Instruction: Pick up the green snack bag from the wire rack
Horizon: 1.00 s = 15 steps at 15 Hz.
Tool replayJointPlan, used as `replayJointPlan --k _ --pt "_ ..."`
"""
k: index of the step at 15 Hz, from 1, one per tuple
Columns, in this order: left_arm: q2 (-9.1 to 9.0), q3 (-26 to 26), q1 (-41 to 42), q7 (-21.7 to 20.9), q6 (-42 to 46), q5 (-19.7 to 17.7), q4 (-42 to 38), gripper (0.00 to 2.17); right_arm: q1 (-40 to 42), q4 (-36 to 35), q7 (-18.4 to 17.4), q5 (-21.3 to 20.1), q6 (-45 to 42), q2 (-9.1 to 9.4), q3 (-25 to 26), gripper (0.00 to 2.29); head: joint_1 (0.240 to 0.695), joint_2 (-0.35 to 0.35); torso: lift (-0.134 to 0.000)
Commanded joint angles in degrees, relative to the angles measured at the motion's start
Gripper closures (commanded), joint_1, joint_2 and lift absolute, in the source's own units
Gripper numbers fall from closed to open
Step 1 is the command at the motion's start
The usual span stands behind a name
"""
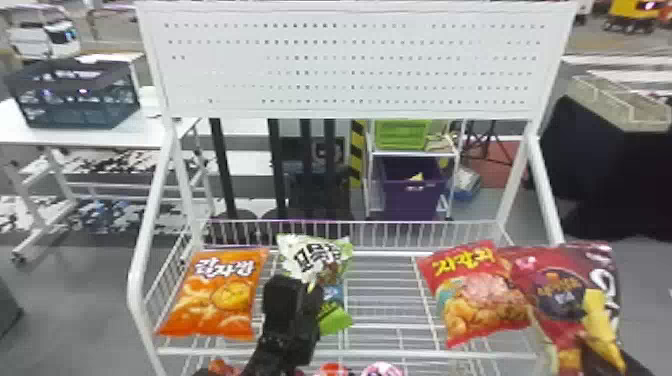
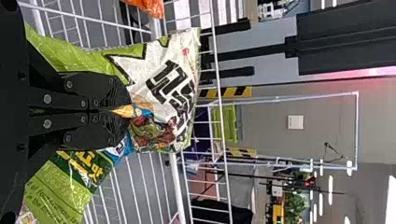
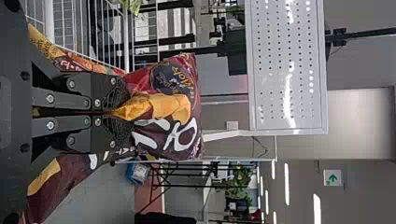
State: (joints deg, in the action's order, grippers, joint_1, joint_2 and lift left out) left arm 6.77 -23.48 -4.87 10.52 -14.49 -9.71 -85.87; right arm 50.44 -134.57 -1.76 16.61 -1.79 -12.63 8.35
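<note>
In the head view my left gripper (image 1: 295,290) is over the left-middle of the wire rack (image 1: 380,300), at the front of the green snack bag (image 1: 315,260). The left wrist view has the left gripper (image 2: 122,112) shut on the middle of the green snack bag (image 2: 168,84), whose foil bunches at the fingertips. At the rack's right side, the right gripper (image 3: 119,112) is shut on a dark red snack bag (image 3: 163,135) in the right wrist view; that dark red bag (image 1: 560,290) partly overlaps a red bag in the head view.
An orange snack bag (image 1: 220,295) lies left of the green one on the rack. The red snack bag (image 1: 480,290) lies on the right side. A white perforated panel (image 1: 350,65) stands above the rack's back, and more packages (image 1: 382,370) are on a lower level.
</note>
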Motion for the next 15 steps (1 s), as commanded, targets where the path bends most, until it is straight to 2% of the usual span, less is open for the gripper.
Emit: replayJointPlan --k 1,3,6,9,12,15 --pt "0.88 0.6 3.1 -0.1 0.3 -0.8 -6.7 2.13 0.3 -0.4 0.0 0.0 0.0 -0.02 0.2 2.24 0.499 0.000 0.000" --pt "2.11 1.5 7.5 -0.1 0.1 -1.5 -15.4 2.13 0.4 -0.4 0.0 0.0 0.0 -0.02 0.3 2.24 0.499 0.000 0.000" --pt "6.06 4.3 16.8 -0.1 0.3 -2.3 -28.0 2.13 0.4 -0.5 0.0 0.0 0.0 -0.02 0.2 2.24 0.499 0.000 0.000" --pt "9.05 8.4 25.9 0.0 4.3 -1.7 -35.6 2.13 0.2 -0.4 0.0 0.0 0.0 -0.11 0.0 2.24 0.499 0.000 0.000" --pt "10.90 11.1 32.5 0.0 9.4 -0.8 -38.8 2.13 0.0 -0.3 0.0 0.0 0.0 -0.11 -0.2 2.24 0.499 0.000 0.000" --pt "10.81 14.8 37.9 0.5 15.6 0.2 -40.3 2.13 0.0 -0.3 0.0 0.0 0.2 -0.20 -0.3 2.24 0.499 0.000 0.000"
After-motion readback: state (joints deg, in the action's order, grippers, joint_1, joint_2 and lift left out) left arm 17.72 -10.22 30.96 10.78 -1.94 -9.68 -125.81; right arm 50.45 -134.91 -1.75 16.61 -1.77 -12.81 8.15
